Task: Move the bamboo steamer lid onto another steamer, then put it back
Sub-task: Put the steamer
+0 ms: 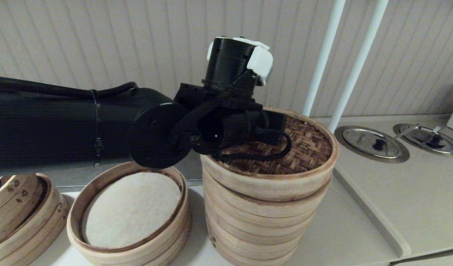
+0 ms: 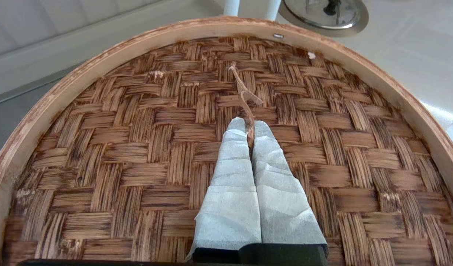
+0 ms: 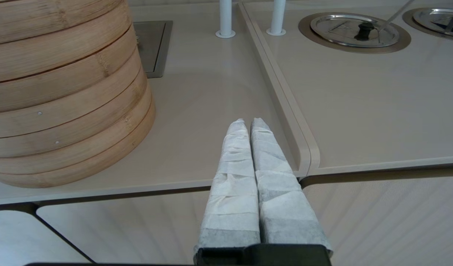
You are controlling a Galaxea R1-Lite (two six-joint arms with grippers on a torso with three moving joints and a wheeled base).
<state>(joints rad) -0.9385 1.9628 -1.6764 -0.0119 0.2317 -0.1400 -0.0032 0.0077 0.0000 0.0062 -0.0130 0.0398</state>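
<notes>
The bamboo steamer lid (image 1: 307, 147), dark woven top inside a pale rim, lies on top of the tall steamer stack (image 1: 263, 221) at the middle of the counter. My left arm reaches over it from the left, and its wrist hides the fingers in the head view. Seen from the left wrist, the left gripper (image 2: 248, 125) is shut on the thin twisted fibre handle (image 2: 245, 92) at the centre of the lid (image 2: 138, 147). My right gripper (image 3: 248, 123) is shut on nothing, low at the counter's front edge, right of the tall stack (image 3: 64, 92).
A short steamer with a whitish liner (image 1: 182, 218) stands left of the tall stack. A stack with dark marks (image 1: 19, 214) is at the far left. Two white poles (image 1: 322, 59) rise behind. Steel lids (image 1: 372, 142) sit in the raised right counter.
</notes>
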